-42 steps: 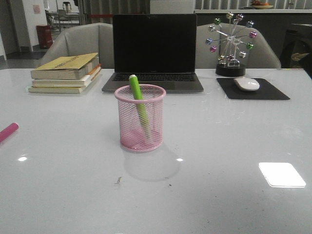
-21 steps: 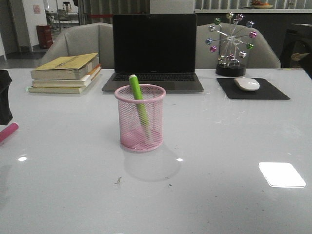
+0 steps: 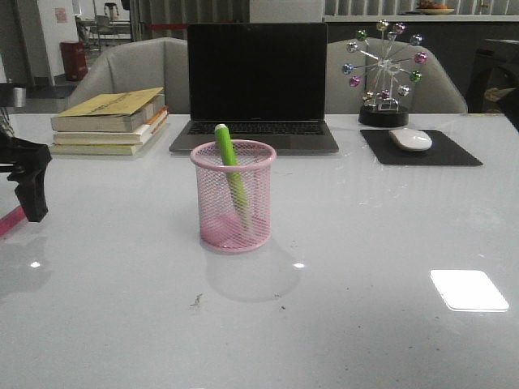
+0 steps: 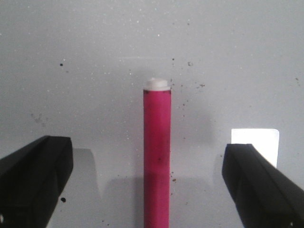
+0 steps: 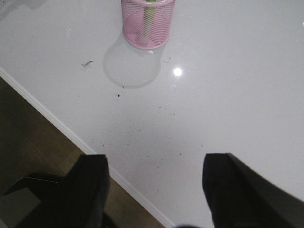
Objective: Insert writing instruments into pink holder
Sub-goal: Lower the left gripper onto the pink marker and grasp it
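A glossy white bench (image 3: 389, 243) is carrying the pink holder (image 3: 233, 195) with the green marker (image 3: 231, 174) leaning inside it, and behind the holder are sitting a laptop (image 3: 257, 85), stacked books (image 3: 109, 121) and a mouse (image 3: 410, 139) on its pad. Far left of the holder, the left pincer (image 4: 148, 183) is hanging released, straddling the magenta marker (image 4: 156, 156), which is lying on the bench, its lower end cut off. The right pincer (image 5: 154, 190) is gaping near the bench edge, barely showing at the right edge of the front view.

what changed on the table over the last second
The left pincer came in from the left edge and now sits over the magenta pen, open with a finger on each side, not yet gripping. The pen lies flat where it was. The pink holder, the green pen leaning inside it, the laptop, books and mouse have not moved.
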`<state>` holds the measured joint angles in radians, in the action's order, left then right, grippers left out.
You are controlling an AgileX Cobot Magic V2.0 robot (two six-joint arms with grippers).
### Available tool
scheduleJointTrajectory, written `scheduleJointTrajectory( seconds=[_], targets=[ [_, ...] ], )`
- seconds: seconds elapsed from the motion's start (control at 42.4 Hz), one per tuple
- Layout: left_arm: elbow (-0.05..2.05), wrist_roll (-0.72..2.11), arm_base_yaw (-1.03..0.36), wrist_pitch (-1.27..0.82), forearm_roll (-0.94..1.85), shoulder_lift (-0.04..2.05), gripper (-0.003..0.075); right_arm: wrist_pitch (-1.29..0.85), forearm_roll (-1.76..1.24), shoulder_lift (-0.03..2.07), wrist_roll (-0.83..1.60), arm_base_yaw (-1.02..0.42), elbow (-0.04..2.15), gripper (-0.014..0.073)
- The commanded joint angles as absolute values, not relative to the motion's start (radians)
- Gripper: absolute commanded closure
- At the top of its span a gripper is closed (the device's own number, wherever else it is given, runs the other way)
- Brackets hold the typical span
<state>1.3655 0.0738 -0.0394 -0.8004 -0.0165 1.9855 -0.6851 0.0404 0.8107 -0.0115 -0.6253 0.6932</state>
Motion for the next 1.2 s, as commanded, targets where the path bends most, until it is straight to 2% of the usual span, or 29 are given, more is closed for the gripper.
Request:
scheduleJointTrajectory(
  seconds=[0.0, 0.354, 0.448, 0.637, 0.802, 0.991, 1.18],
  targets=[
    [1.4, 0.066, -0.045, -0.776, -0.017, 1.95, 0.0035, -0.629, 0.051, 0.802, 0.0, -0.62, 0.719, 0.0064],
    [1.4, 0.066, -0.045, -0.784, -0.022, 1.972, 0.005, -0.629, 0.051, 0.802, 0.0, -0.62, 0.719, 0.0064],
    [1.4, 0.066, -0.045, -0.786, -0.022, 1.972, 0.0119, -0.629, 0.051, 0.802, 0.0, -0.62, 0.719, 0.0064],
    [1.4, 0.066, -0.045, -0.786, -0.022, 1.972, 0.033, -0.629, 0.051, 0.802, 0.0, -0.62, 0.719, 0.0064],
    [1.4, 0.066, -0.045, -0.786, -0.023, 1.972, 0.0458, -0.629, 0.051, 0.802, 0.0, -0.62, 0.719, 0.0064],
    [1.4, 0.066, -0.045, -0.786, -0.023, 1.972, 0.0559, -0.629, 0.051, 0.802, 0.0, -0.62, 0.719, 0.0064],
    [1.4, 0.066, -0.045, -0.803, -0.023, 1.972, 0.0612, -0.629, 0.051, 0.802, 0.0, -0.62, 0.719, 0.0064]
  ],
)
